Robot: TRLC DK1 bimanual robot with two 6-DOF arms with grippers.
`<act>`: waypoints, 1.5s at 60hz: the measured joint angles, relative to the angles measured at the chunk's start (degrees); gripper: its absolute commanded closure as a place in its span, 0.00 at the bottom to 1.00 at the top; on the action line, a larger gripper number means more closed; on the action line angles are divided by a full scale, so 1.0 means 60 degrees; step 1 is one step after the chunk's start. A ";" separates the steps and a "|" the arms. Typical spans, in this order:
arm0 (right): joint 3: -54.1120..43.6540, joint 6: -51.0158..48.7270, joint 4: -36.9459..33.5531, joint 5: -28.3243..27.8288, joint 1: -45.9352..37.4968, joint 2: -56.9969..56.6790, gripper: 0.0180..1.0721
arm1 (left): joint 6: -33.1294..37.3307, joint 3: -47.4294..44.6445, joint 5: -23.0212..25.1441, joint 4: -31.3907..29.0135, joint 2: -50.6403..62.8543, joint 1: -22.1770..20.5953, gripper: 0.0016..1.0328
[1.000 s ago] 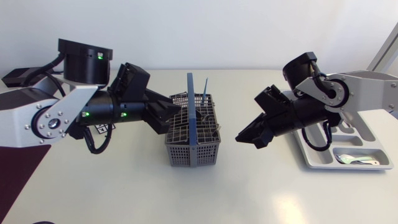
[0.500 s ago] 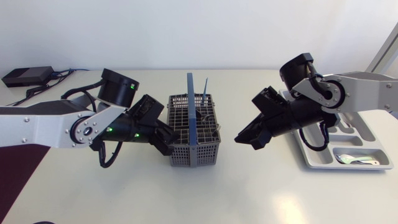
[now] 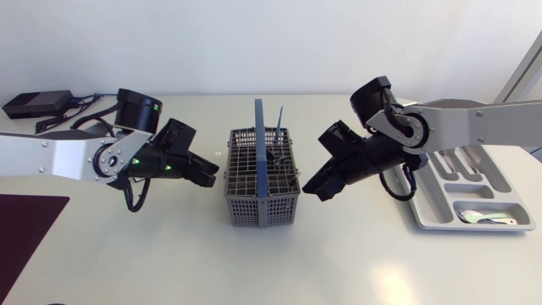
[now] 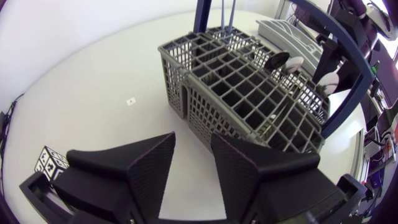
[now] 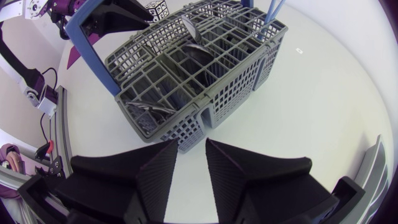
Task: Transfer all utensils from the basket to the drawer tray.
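Standing mid-table, the grey utensil basket (image 3: 262,196) has its long axis running far-to-near in the head view. Its blue handle (image 3: 261,148) arches upright along that same axis.
- Thin blue utensil (image 3: 279,119) stands upright at the basket's far end, pointing up. Spoons (image 4: 292,62) lean in the compartments on the right-arm side, bowls up. Other metal pieces (image 5: 193,46) lie tilted inside; type not clear.
- Drawer tray (image 3: 423,216) sits at the table's right, well apart from the basket, long axis also roughly far-to-near. A white utensil (image 3: 487,219) lies crosswise in its near compartment.
- Left gripper (image 4: 193,140) is just beside the basket's left wall, fingers slightly spread, nothing between them.
- Right gripper (image 5: 191,146) is near the basket's right wall, low over the table. Its fingers are parted by a narrow gap, pinching nothing.

Surface: plain white table (image 3: 169,263). A dark mat (image 3: 25,222) lies at the near left and a black box (image 3: 34,103) at the far left. A small white marker (image 3: 218,153) lies just left of the basket.

Open room: bare tabletop lies near-side of the basket and between the basket and the tray.
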 measured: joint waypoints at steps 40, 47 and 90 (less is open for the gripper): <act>0.0084 0.0514 -0.0324 0.0230 0.1326 -0.0364 0.64 | -0.0029 0.2113 0.0586 0.0215 0.2492 0.0160 0.58; 0.0087 -0.0193 -0.0364 0.0200 0.0831 -0.1260 0.51 | 0.0259 0.1282 0.0576 0.0175 0.1315 0.0375 0.49; -0.1559 -0.2506 -0.0827 -0.0033 -0.0688 -0.2575 0.47 | 0.2036 -0.0860 -0.3657 -0.1111 -0.3672 -0.5854 0.36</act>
